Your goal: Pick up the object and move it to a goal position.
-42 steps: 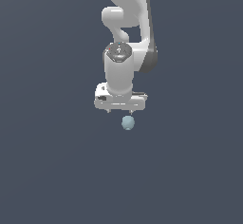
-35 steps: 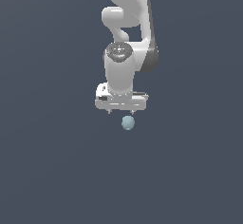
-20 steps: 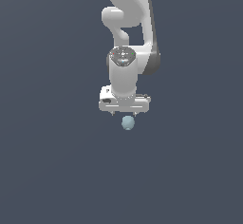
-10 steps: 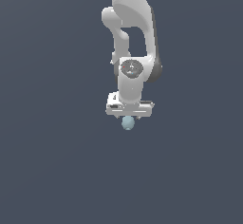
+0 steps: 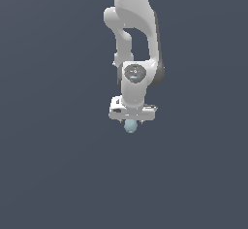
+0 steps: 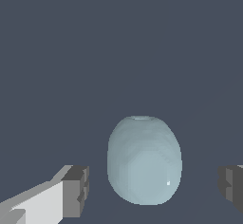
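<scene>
The white arm's gripper (image 5: 131, 122) is hanging directly over the small, glossy, pale blue-grey ball (image 5: 130, 126) (image 6: 144, 160), its jaws standing released, spread apart on either side without touching it.

Sim render, not a real room: flat uniform dark grey-blue backdrop (image 5: 48, 174) everywhere, no visible floor edge or walls. Only a smooth white robot arm (image 5: 133, 39), untextured, evenly lit.

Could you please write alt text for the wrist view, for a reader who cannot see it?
A pale blue-grey ball sits between the two fingertips of the open gripper, with a clear gap on each side. Everything else is plain dark grey.
</scene>
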Action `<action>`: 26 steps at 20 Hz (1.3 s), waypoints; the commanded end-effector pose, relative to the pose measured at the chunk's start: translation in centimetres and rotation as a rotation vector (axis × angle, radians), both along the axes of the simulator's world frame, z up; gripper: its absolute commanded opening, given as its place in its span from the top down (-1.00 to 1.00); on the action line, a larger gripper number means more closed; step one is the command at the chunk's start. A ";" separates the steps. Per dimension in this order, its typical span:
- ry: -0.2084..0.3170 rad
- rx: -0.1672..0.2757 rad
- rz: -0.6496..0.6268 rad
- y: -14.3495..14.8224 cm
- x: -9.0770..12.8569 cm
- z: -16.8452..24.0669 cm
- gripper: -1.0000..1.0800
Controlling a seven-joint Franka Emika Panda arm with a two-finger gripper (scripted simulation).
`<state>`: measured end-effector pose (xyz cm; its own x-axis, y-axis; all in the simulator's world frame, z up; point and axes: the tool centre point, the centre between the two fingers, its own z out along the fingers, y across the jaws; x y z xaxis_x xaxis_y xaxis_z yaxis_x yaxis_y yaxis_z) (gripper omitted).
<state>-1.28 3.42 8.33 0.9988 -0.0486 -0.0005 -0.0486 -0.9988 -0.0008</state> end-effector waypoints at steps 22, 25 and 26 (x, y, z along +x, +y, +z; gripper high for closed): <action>0.000 -0.001 0.000 0.0 0.0 -4.4 1.00; -0.001 -0.001 0.000 0.0 0.0 -4.2 1.00; -0.001 -0.001 0.000 -0.1 0.0 -4.0 1.00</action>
